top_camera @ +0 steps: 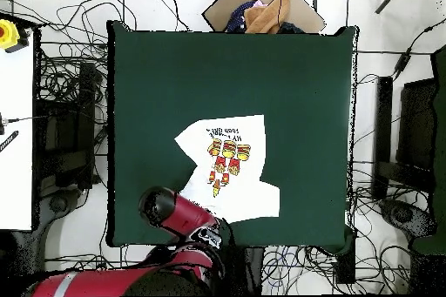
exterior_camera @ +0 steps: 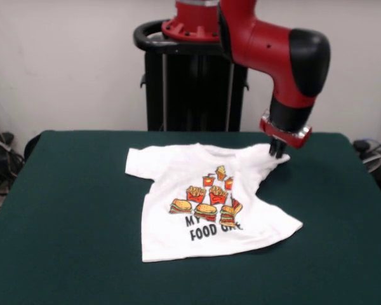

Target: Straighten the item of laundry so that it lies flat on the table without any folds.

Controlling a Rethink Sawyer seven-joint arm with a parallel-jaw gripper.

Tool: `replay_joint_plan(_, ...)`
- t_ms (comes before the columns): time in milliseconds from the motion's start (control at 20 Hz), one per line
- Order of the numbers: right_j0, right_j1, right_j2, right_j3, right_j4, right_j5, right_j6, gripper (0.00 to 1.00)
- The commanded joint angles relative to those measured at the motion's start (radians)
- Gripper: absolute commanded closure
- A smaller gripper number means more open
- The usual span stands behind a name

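Table [exterior_camera: 63, 241]: large, rectangular, dark green felt-like top, occupying most of the front view; the cloth surface is bare apart from one garment. Item of laundry [exterior_camera: 203, 203]: small white short-sleeved T-shirt with red-orange burgers and fries and black lettering, lying print-up a little toward the robot's side of the table's middle. One sleeve lies spread flat toward the picture's left in the front view; the opposite sleeve is bunched and drawn up toward the gripper, and a fold runs down that side, hiding part of the lettering. Gripper [exterior_camera: 277, 150]: dark fingers under a red and silver wrist, set down at the bunched sleeve and touching the cloth; whether the jaws are closed on the fabric or merely resting against it cannot be told. Arm [exterior_camera: 273, 51]: red and black, descending from the black pedestal [exterior_camera: 193, 89] at the table's far edge. Room: plain pale wall [exterior_camera: 63, 63] behind the pedestal; in the overhead view a light floor strewn with black cables [top_camera: 61, 84] around the table, and an open cardboard box [top_camera: 261, 6] holding cloth beyond the edge opposite the robot.
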Motion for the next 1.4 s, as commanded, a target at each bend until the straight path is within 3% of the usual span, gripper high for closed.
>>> replay_joint_plan(50,0.048,0.002,0.014,-0.06,0.071,0.179,0.313,1.0)
replay_joint_plan(200,0.092,0.019,-0.092,-0.139,0.013,0.319,0.308,1.0)
replay_joint_plan(600,0.043,-0.033,-0.165,-0.201,-0.117,0.525,0.211,1.0)
replay_joint_plan(950,0.077,-0.028,-0.23,-0.228,-0.149,0.331,0.224,1.0)
replay_joint_plan(1200,0.006,-0.077,-0.122,-0.136,-0.081,0.076,0.232,1.0)
replay_joint_plan(1400,0.012,-0.07,-0.13,-0.147,-0.093,0.036,0.238,1.0)
